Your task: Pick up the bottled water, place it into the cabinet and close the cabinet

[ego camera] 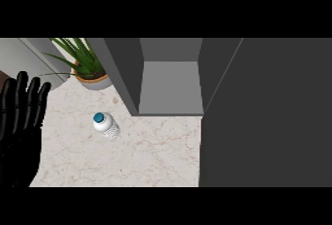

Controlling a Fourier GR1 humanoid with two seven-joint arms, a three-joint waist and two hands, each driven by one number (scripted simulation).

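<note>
A white water bottle (105, 125) with a blue cap stands upright on the marble counter (130, 158), left of the middle. Behind it and to the right is the grey cabinet (170, 85), open, with a bare shelf showing inside. Its large dark door (272, 114) swings out along the right side of the view. My left hand (20, 118) rests at the left edge with fingers straight and pointing up, well apart from the bottle. My right hand does not show.
A potted green plant (88, 66) sits at the back left, beside the cabinet's left wall. A grey surface (29, 55) lies in the far left corner. The counter's right edge meets the open door.
</note>
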